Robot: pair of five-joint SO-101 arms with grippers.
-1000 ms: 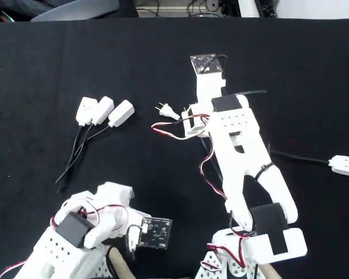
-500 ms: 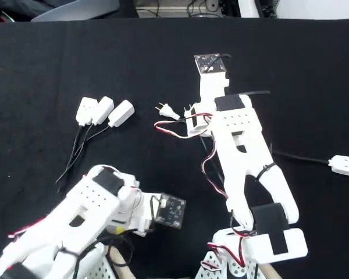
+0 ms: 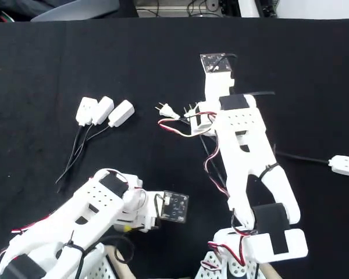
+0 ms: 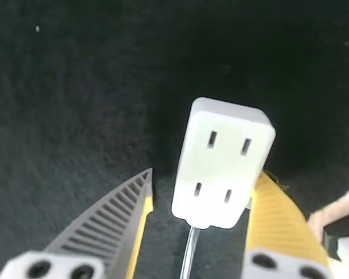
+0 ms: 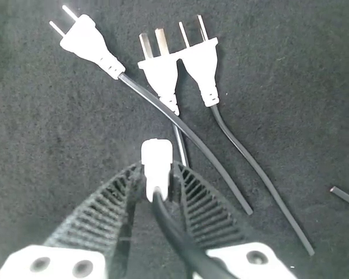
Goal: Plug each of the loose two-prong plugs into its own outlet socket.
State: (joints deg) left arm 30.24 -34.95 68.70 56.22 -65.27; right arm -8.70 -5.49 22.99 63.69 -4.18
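My right gripper (image 5: 157, 174) is shut on the back end of a white plug (image 5: 156, 165) whose black cable runs back between the fingers. Just beyond it on the black cloth lie a round-prong plug (image 5: 87, 40) and two flat-prong plugs (image 5: 161, 72) (image 5: 202, 61) side by side. From above, the right gripper (image 3: 200, 119) sits beside the loose plug (image 3: 167, 110). My left gripper (image 4: 205, 177) is closing around a white outlet socket (image 4: 224, 160) on the cloth, slots facing the camera. One finger (image 4: 273, 221) presses its side and the other (image 4: 119, 224) stands just off it.
Three white outlet sockets (image 3: 86, 110) (image 3: 102, 109) (image 3: 121, 113) lie in a row at the left, with thin black cables trailing toward the near edge. Another white socket (image 3: 344, 165) lies at the far right on a black cable. The cloth (image 3: 58, 58) behind them is bare.
My left arm has come down and stretched forward and to the right. My right arm has shifted slightly right.
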